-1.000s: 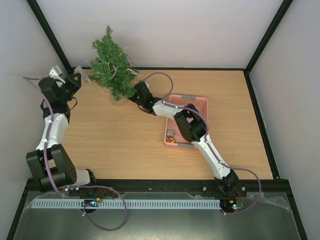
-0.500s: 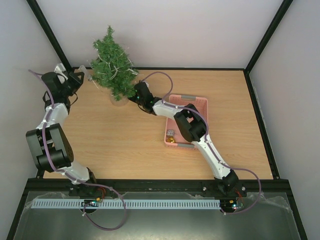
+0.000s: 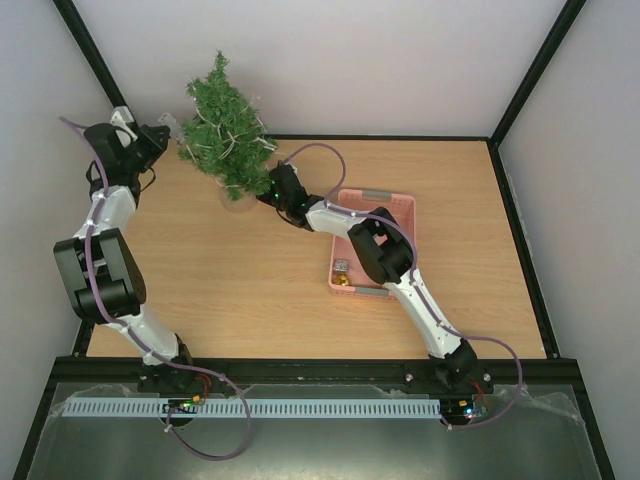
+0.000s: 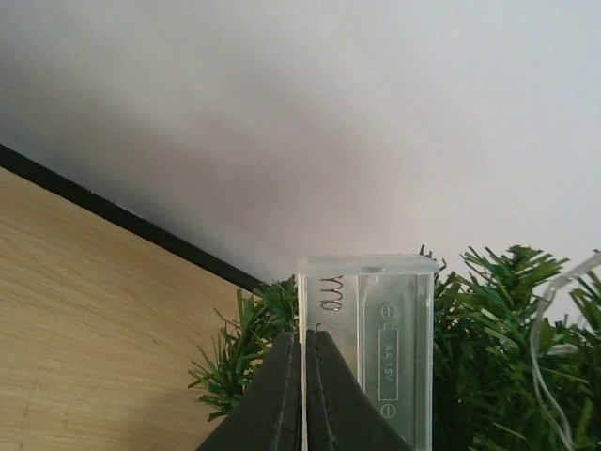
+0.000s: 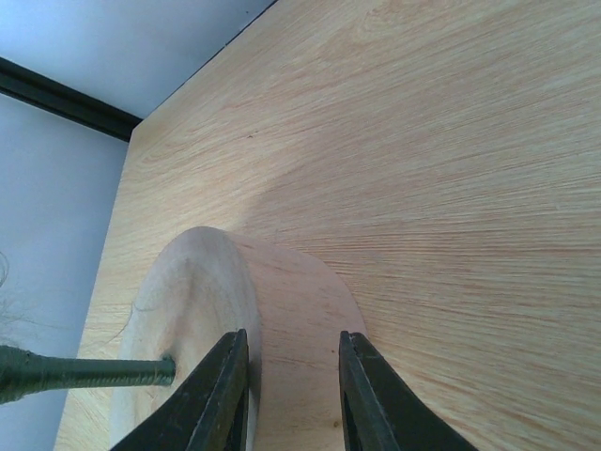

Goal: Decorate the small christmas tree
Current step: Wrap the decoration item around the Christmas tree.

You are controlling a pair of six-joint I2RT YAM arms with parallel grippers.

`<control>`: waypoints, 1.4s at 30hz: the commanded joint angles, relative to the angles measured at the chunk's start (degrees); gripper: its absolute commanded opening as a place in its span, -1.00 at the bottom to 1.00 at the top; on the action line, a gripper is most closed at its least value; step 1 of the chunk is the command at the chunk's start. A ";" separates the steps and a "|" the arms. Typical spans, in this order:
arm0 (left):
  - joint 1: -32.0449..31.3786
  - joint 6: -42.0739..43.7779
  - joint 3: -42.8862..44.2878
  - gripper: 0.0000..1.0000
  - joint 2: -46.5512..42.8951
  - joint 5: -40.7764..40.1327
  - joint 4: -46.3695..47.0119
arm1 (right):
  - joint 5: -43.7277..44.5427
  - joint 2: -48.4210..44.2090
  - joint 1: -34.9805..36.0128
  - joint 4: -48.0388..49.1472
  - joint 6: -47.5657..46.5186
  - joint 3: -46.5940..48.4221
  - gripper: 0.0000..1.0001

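Plainly, the small christmas tree (image 3: pixel 225 125), a dark green bristly cone strung with thin white wire (image 4: pixel 545 329), stands at the far left of the wooden table (image 3: pixel 250 290), just before the back wall. From above, its branches and the right arm's wrist hide most of its foot. The right gripper (image 5: pixel 286 395) is clamped on the rim of the pale round base (image 5: pixel 202 282), one finger on each side. That camera shows only the thin green stem (image 5: pixel 75 373), with the foliage cut off at the left edge, and it does not show whether the base lies flat on the wood. The left gripper (image 4: pixel 302 376) is just left of the tree with its fingers pressed together, pinching the side wall of a clear plastic battery box (image 4: pixel 376 348). The box's lower end runs off the bottom of the picture. A pink plastic basket (image 3: pixel 400 212) lies right of the tree and apart from it, partly covered by the right arm. The small gold and silver bits (image 3: pixel 341 272) inside are too tiny to identify.
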 commanded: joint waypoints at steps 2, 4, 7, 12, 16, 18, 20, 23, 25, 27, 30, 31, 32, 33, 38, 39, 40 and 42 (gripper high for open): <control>-0.88 2.86 5.07 -0.95 3.99 1.06 -5.53 | 1.31 -0.99 -0.46 -3.37 -1.71 -1.47 -0.50; -1.07 3.44 7.23 -0.95 5.71 0.83 -9.07 | 1.37 -1.04 -0.40 -3.42 -1.81 -1.62 -0.50; -1.36 4.74 9.69 -0.95 8.09 0.47 -12.99 | 1.41 -1.08 -0.41 -3.38 -1.91 -1.87 -0.50; -1.46 6.11 10.88 -0.92 8.97 -0.58 -16.88 | 1.50 -1.52 -0.38 -3.45 -2.23 -1.77 -0.49; -1.38 7.41 12.92 -0.67 8.72 -2.30 -21.13 | 1.75 -2.64 -0.44 -5.07 -2.85 -1.81 -0.46; -1.33 7.95 13.85 -0.60 8.13 -2.25 -22.81 | 2.37 -3.72 -0.47 -5.77 -2.91 -2.53 -0.44; -1.32 8.28 13.94 -0.51 7.11 -2.96 -23.79 | 2.21 -4.97 -0.47 -5.58 -2.78 -3.66 -0.43; -1.35 8.83 13.73 -0.45 5.34 -4.44 -24.91 | 2.03 -7.02 -0.46 -5.73 -2.74 -5.24 -0.42; -1.36 9.35 13.02 -0.36 3.86 -6.31 -25.62 | 2.16 -8.64 -0.47 -5.90 -2.81 -6.74 -0.40; -1.27 9.62 11.96 -0.27 2.32 -8.61 -25.99 | 2.43 -10.62 -0.39 -6.04 -3.08 -8.54 -0.39; -1.19 9.91 9.59 -0.25 -0.05 -9.31 -25.38 | 2.78 -13.57 -0.46 -5.77 -3.64 -11.52 -0.38; -1.15 10.13 8.69 -0.25 -0.72 -9.26 -25.26 | 2.90 -14.49 -0.47 -5.93 -3.85 -12.46 -0.38; -1.15 10.41 7.70 -0.25 -1.45 -9.29 -25.04 | 3.13 -15.49 -0.47 -6.12 -3.92 -13.59 -0.38; -1.17 10.62 6.35 -0.25 -2.21 -9.35 -24.59 | 3.28 -16.60 -0.43 -6.18 -4.06 -14.67 -0.38; -1.06 9.58 -1.02 -0.28 -4.52 -8.78 -18.86 | 3.17 -22.70 -0.45 -4.09 -4.48 -21.83 -0.38; -1.05 9.02 -2.28 -0.28 -4.58 -8.57 -17.87 | 3.31 -23.68 -0.45 -4.22 -4.49 -23.60 -0.38; -1.05 8.65 -3.39 -0.28 -4.59 -8.43 -16.85 | 3.34 -24.63 -0.40 -4.40 -4.12 -24.84 -0.38; -1.20 8.08 -5.77 -0.32 -4.48 -7.34 -15.01 | 2.37 -26.35 -0.47 -3.32 -2.50 -27.65 -0.38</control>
